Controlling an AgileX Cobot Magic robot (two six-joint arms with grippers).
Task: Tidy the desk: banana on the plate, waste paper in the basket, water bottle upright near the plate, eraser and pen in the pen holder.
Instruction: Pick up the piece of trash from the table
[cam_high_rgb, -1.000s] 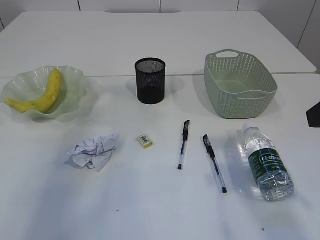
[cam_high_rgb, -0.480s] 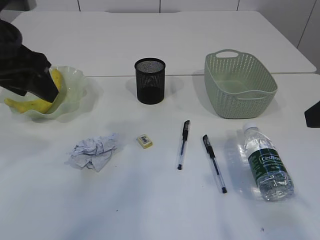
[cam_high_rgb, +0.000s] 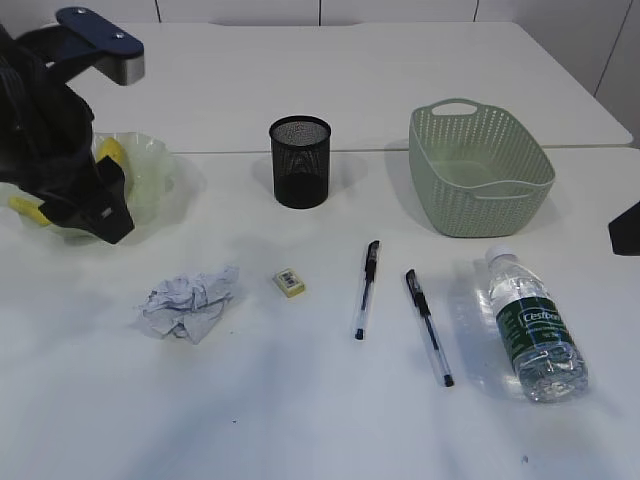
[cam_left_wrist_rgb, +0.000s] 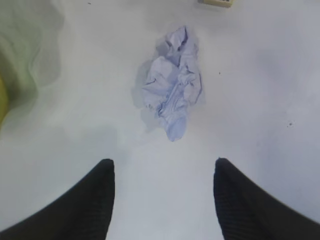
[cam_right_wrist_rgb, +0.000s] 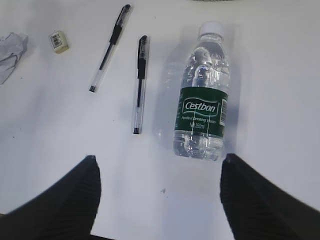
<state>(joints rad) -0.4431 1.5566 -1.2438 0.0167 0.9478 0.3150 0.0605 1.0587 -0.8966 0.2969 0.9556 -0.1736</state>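
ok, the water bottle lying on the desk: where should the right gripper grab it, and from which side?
Grip the water bottle across its labelled middle, coming straight down. It lies flat with the cap pointing away, its sides clear, and the open right gripper already hangs in line with it.

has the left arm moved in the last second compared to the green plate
Yes. A second ago it was out of view; now the left arm reaches in from the left, covering much of the plate and banana, its open claw hanging short of the crumpled paper.
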